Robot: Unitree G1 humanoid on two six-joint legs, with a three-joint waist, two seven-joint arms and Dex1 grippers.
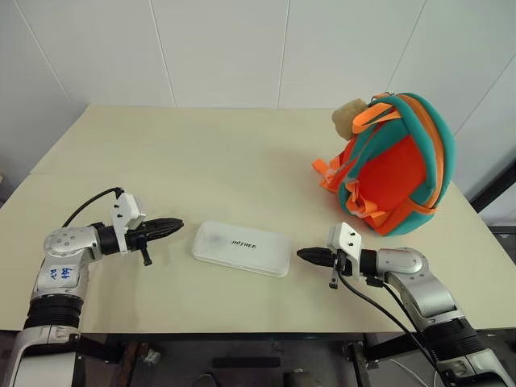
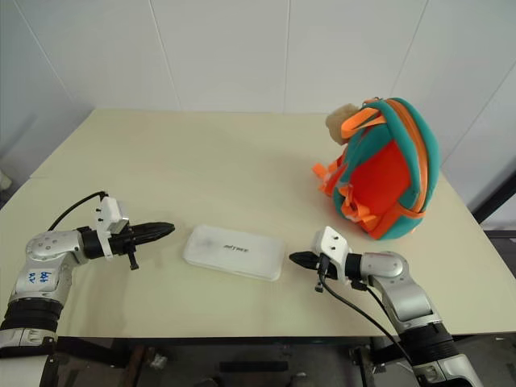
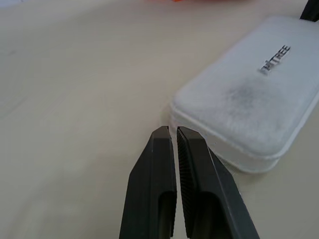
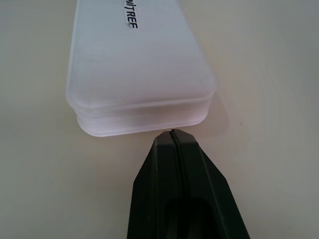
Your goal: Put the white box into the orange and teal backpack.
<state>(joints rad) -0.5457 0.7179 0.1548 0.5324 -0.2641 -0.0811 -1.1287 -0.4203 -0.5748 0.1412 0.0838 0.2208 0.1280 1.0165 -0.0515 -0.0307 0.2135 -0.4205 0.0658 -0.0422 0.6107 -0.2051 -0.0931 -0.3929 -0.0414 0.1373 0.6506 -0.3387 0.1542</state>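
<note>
The white box point(image 1: 242, 248) lies flat on the desk point(image 1: 201, 169), and I take it as my landmark. The orange and teal backpack point(image 1: 397, 165) stands well apart from it, farther back and toward my right, its tan plush piece point(image 1: 348, 118) at the top. Whether its opening is unzipped I cannot tell from here.

My left pincer point(image 1: 173, 225) hangs just off the box's left end, fingers pressed together and holding nothing; in the left wrist view a thin slit shows between them. My right pincer point(image 1: 304, 255) sits just beside the box's right end, likewise closed and empty, its tip nearly at the box's short edge in the right wrist view.

As I read it, I am at the very first step: the box is bracketed but not yet gripped. It is thin and flat, so I judge that the next move calls for either opening one pincer and closing over an end edge, or pressing in from both ends to lift it, then carrying it to the backpack.

Dark lettering on the lid reads roughly "UNITREE", though the first letters are unclear. A handwritten blue mark on my left arm is not legible.
</note>
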